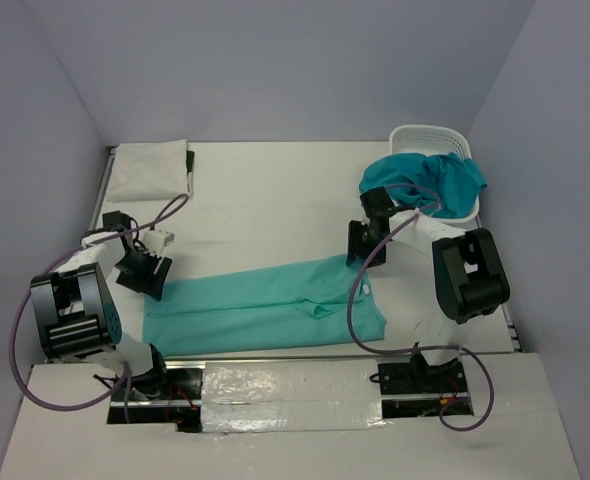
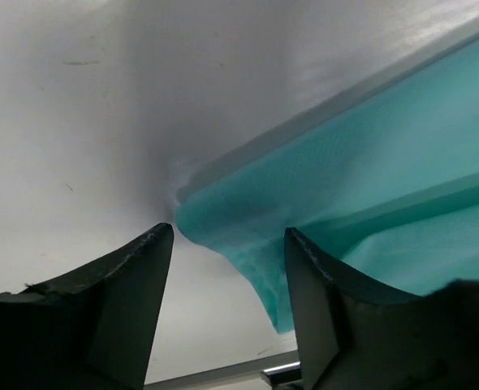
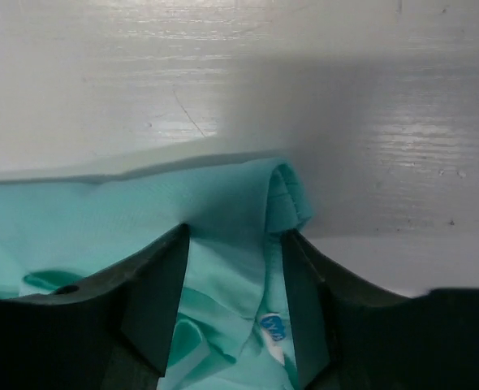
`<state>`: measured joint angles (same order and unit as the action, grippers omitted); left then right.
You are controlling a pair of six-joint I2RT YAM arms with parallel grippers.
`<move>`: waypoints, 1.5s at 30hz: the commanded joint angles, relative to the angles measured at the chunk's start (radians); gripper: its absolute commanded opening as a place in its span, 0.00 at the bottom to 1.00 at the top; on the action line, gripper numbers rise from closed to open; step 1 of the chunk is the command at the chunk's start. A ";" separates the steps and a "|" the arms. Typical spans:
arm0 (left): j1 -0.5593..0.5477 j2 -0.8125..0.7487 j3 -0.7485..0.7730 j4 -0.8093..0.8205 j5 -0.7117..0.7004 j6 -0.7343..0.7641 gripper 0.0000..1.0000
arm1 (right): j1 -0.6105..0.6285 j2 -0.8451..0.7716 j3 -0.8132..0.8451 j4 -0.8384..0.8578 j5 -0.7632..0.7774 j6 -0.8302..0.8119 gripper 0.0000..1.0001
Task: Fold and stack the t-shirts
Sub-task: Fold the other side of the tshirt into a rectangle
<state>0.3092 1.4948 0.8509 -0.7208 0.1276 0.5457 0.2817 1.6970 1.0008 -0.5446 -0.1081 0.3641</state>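
Shows pale mint, plain and unprinted, across the flat-spread soft cloth t-shirt [image 1: 265, 305], with a fine dotted knit weave right at the black left gripper [image 2: 227, 236]. Same mint between the black fingers [image 3: 154, 292] of the right gripper [image 3: 235, 231], plus a small white-and-blue neck label [image 3: 274, 329] beside one finger. Deeper teal, unprinted, on the crumpled cloth t-shirt [image 1: 435, 180] beyond the right gripper, draped over a white plastic lattice basket [image 1: 430, 135]. White on the folded cloth [image 1: 147, 170] beyond the left gripper, with a dark strip along one edge. Glossy white on the table [image 1: 275, 200].

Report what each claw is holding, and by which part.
Nothing is gripped. The left claw stands open around a corner of the mint t-shirt; the right claw stands open astride its folded edge near the neck label.
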 commanded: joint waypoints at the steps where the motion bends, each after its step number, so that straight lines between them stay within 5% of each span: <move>1: -0.001 0.050 0.005 0.058 -0.008 0.013 0.66 | 0.005 0.068 0.034 0.006 -0.019 0.004 0.56; 5: -0.005 0.088 0.036 0.058 0.062 0.019 0.25 | 0.001 0.116 0.085 0.002 -0.038 0.001 0.08; 6: -0.007 0.096 0.046 0.081 0.081 0.008 0.00 | -0.004 0.124 0.099 0.006 -0.039 0.002 0.02; 14: -0.064 0.251 0.339 0.192 0.144 -0.076 0.00 | -0.049 0.259 0.393 -0.046 -0.001 -0.004 0.00; 16: -0.074 0.306 0.388 0.167 0.155 -0.079 0.12 | -0.050 0.286 0.456 -0.069 -0.010 -0.016 0.04; 18: -0.078 0.346 0.444 0.147 0.167 -0.081 0.37 | -0.050 0.316 0.481 -0.087 -0.028 -0.025 0.16; 21: -0.079 0.357 0.496 0.123 0.159 -0.108 0.54 | -0.050 0.309 0.475 -0.077 -0.039 -0.031 0.36; 29: -0.078 0.303 0.632 0.046 0.185 -0.185 0.66 | -0.050 0.210 0.463 -0.126 0.024 -0.082 0.75; 35: -0.081 0.219 0.631 0.034 0.178 -0.219 0.93 | -0.050 0.066 0.389 -0.143 0.027 -0.086 0.86; 38: -0.094 0.203 0.570 0.014 0.165 -0.198 0.75 | -0.050 0.003 0.348 -0.140 0.012 -0.085 0.82; 39: -0.102 0.205 0.553 0.015 0.153 -0.185 0.54 | -0.047 -0.013 0.340 -0.135 0.004 -0.083 0.79; 42: -0.128 0.234 0.537 -0.006 0.136 -0.184 0.19 | -0.036 -0.054 0.309 -0.118 -0.021 -0.085 0.59; 43: -0.139 0.246 0.540 -0.018 0.158 -0.187 0.18 | -0.020 -0.060 0.306 -0.114 -0.024 -0.083 0.50; 45: -0.144 0.260 0.537 -0.014 0.164 -0.194 0.21 | 0.000 -0.056 0.314 -0.112 -0.022 -0.090 0.48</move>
<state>0.1822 1.7306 1.3911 -0.7067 0.2646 0.3622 0.2451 1.6642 1.3216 -0.6724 -0.1120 0.2897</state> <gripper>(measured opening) 0.200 0.487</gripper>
